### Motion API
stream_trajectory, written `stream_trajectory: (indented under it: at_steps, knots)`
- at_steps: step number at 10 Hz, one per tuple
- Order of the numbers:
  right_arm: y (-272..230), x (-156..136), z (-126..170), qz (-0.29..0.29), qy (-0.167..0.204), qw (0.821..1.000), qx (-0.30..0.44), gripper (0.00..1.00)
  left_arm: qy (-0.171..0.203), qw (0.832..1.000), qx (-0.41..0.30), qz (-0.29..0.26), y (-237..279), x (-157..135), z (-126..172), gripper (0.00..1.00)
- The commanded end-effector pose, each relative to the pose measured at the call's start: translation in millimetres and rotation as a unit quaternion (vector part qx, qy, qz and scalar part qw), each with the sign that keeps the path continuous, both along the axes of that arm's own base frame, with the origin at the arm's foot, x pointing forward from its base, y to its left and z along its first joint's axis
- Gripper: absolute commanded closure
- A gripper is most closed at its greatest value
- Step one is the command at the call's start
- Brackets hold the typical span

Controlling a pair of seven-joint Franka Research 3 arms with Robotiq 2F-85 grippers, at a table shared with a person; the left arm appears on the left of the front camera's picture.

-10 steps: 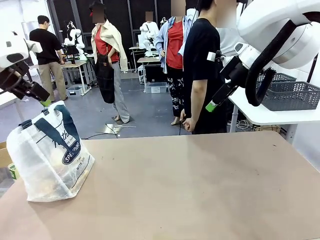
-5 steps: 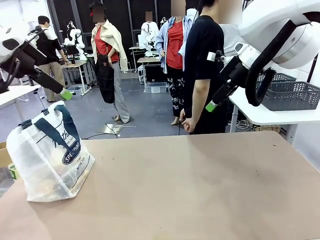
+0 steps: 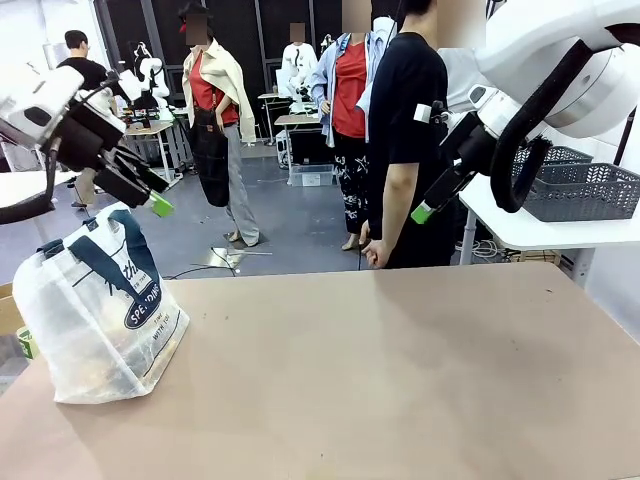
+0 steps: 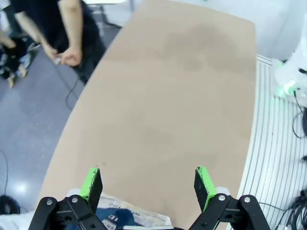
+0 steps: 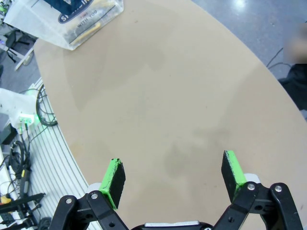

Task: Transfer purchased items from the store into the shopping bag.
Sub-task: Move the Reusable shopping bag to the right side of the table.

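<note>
Over at the left end of the counter (image 3: 400, 370) stands the shopping bag (image 3: 98, 318), its navy handles up and its whitish sides slumped a little. Through the plastic I can make out some darker and yellowish goods lying in the bottom, though I cannot tell them apart. Nothing else lies on the brown top that I can see.

Above and slightly behind the bag hangs the left gripper (image 3: 150, 195), jaws spread wide and nothing between them; its wrist view looks down over the bag's top edge and along the bare counter. The right gripper (image 5: 172, 176) is likewise wide open and empty, held high at the far right near the person in black (image 3: 405, 140) who stands at the far side with hands low. Behind that arm a dark mesh basket (image 3: 580, 190) sits on a white side table.

My guess is that the packing is at or close to its end: goods are in the bag, none are left on the top. If more is to go in, the next move calls for someone to put an item within reach, or for an arm to fetch one, then carry it over the bag's mouth between the handles.

Compared with a second ago, the left arm has swung inward, from off the left edge towards the bag. The right arm, bag and person have not budged.
</note>
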State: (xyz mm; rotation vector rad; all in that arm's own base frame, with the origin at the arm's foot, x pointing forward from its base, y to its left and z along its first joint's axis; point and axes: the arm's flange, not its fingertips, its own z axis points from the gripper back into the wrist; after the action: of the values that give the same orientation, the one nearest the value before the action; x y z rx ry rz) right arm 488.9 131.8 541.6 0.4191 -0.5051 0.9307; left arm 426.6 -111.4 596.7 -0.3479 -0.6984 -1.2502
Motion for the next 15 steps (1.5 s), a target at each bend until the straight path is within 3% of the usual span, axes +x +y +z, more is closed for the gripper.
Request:
stream_trajectory:
  at_steps: [1,3,15]
  knots:
    - [0.5,2.2,2.1,-0.004,0.009,1.000,-0.006,0.00,0.015,0.999,0.001,-0.029,3.9,13.4,-4.8,0.00]
    - [0.5,2.2,2.1,-0.004,0.009,1.000,-0.006,0.00,0.004,1.000,-0.012,-0.012,7.8,13.1,-17.4,0.00]
    - [0.5,2.2,2.1,-0.004,0.009,1.000,-0.006,0.00,0.015,1.000,-0.001,-0.027,-1.8,8.0,-13.6,0.00]
